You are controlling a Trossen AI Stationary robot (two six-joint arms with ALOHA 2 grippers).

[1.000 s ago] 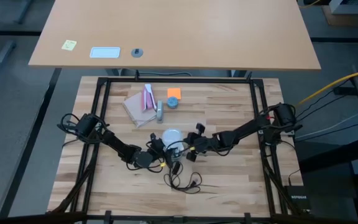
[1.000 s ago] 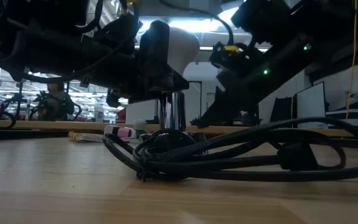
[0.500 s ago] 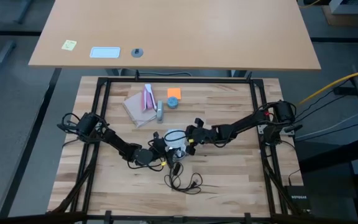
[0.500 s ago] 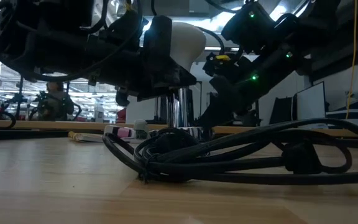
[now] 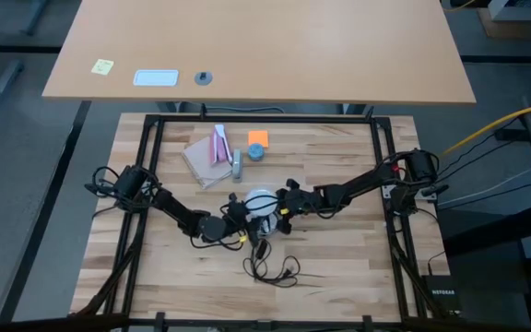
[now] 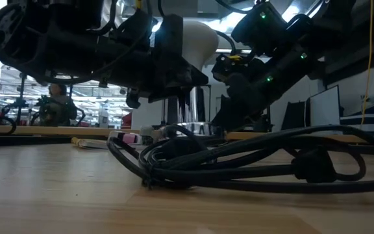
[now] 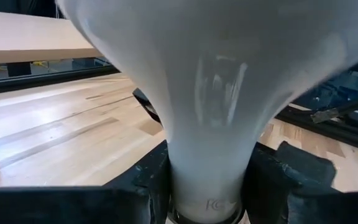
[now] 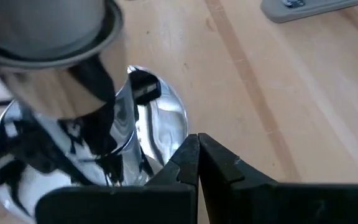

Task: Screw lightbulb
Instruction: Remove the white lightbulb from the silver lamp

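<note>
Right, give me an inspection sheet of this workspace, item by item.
Surface: wooden table, bare at the near edge.
Job's things: lightbulb held above the socket.
Clutter: pink packet, orange block, small blue-grey round piece.
Pincers: left pincer shut on the lightbulb's neck; right pincer shut beside the socket.
Cables: black cord coiled near the socket.
Surroundings: second table behind; person far off.

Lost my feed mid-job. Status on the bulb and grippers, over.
Left gripper shut on lightbulb neck, bulb upright over socket. Right gripper shut, at socket rim. Black cord coiled in front.
</note>
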